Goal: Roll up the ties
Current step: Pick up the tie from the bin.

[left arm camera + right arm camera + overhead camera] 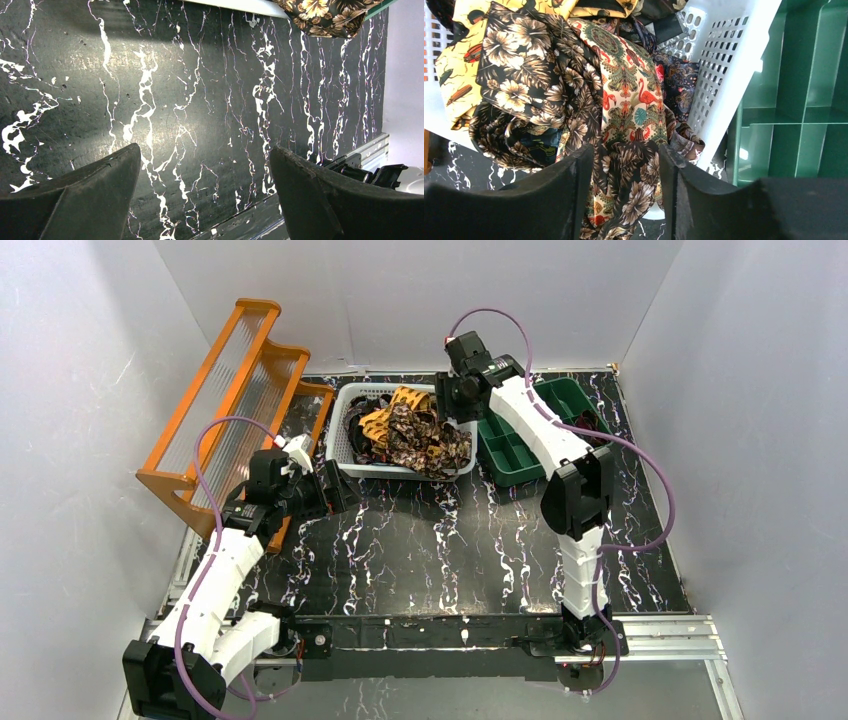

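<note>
Closest to lens: right hand point(624, 152), half open, astride one dark floral tie point(621, 210); cannot tell whether clamped or only touching. Ahead of that hand, ties point(629, 85) heaped in white basket point(719, 70), green tray point(794, 100) just beside. Wide-spread left hand point(204, 150), holding nothing, above tabletop point(200, 75), basket edge beyond it. Dark reddish rolled fabric visible in green tray; likely past first pick, more rolling left. Limp, crumpled, tangled fabric: brown floral, yellow insect print, flamingo pattern.
</note>
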Action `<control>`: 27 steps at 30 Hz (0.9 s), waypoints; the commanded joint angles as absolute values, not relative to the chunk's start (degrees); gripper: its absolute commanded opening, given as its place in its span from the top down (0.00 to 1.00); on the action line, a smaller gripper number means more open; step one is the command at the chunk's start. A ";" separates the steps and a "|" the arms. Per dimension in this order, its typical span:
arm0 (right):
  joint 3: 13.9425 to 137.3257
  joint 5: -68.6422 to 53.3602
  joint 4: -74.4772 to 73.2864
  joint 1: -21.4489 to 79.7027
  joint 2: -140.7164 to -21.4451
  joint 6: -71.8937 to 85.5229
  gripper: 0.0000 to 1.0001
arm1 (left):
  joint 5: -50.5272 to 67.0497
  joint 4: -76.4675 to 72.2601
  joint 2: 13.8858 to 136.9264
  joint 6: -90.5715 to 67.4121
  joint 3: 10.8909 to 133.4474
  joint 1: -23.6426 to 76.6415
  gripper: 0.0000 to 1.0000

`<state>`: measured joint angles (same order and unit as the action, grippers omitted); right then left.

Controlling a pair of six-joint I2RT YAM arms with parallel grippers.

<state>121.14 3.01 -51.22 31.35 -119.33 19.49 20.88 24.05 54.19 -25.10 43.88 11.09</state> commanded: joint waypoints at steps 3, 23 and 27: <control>122.35 -0.99 -51.97 30.94 -121.07 19.64 0.60 | 21.91 25.13 53.23 -24.43 44.80 11.25 0.02; 123.84 -1.80 -52.61 30.52 -121.58 19.52 0.74 | 21.91 25.16 52.57 -24.17 44.08 11.25 0.02; 124.83 -1.96 -53.46 30.57 -121.74 18.95 0.90 | 21.94 25.16 52.30 -24.28 43.79 11.25 0.02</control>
<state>122.02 -1.87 -52.23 30.76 -121.78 19.42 21.02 24.08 53.71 -25.08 43.88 11.09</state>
